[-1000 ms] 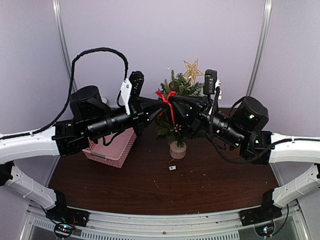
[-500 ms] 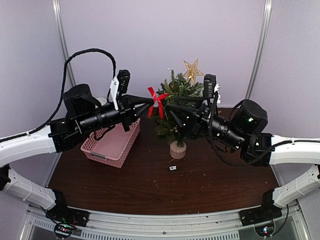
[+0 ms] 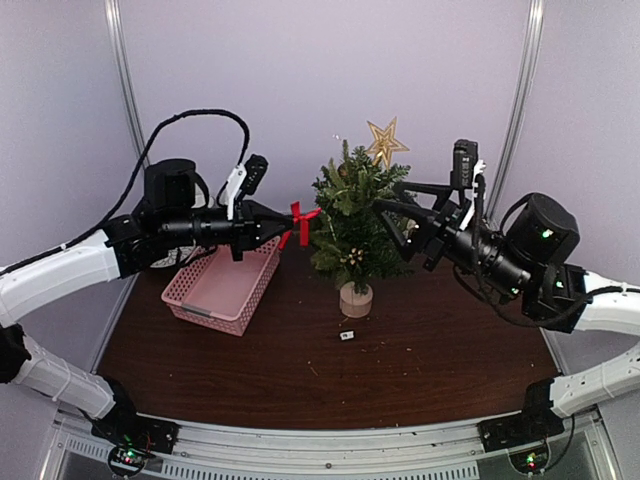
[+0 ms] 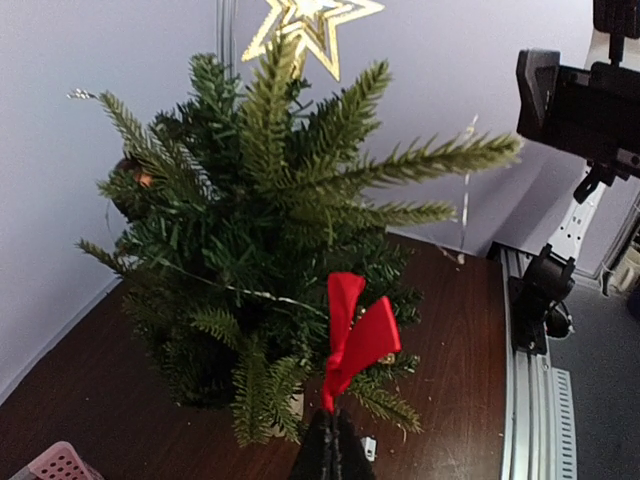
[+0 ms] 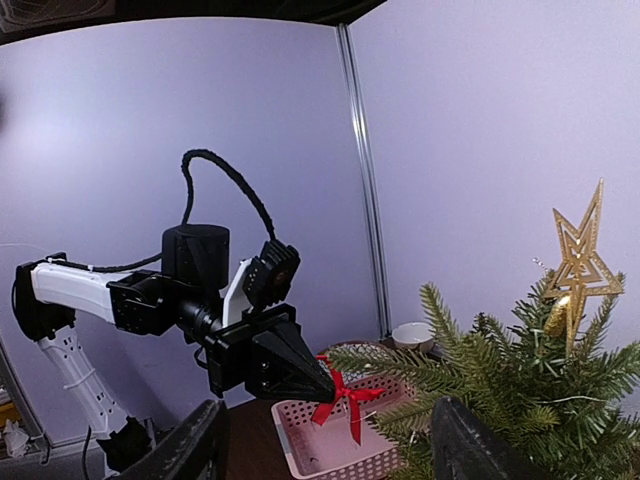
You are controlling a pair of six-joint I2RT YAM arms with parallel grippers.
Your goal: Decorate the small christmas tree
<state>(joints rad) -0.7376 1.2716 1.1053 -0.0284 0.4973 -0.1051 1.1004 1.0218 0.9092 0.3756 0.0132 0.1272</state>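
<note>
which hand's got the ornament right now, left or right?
The left hand, pinched shut on the red ribbon bow beside the small green Christmas tree. The right hand is open and empty.

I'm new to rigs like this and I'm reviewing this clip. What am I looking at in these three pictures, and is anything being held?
You are seeing two robot arms bolted at the near edge of a dark wooden table. Each arm ends in a two-finger gripper. The wide picture comes from a fixed camera above and behind the arms. The other two pictures come from a camera on each wrist, looking out along that arm's fingers.

On the table stand the small christmas tree, with a gold star at its top, and a pink basket on the left arm's side. A tiny white item lies near the stump; I cannot tell what it is.

The left gripper is shut on a red bow, right beside the branches. The right gripper is open and holds nothing, at the tree's other side.
</note>
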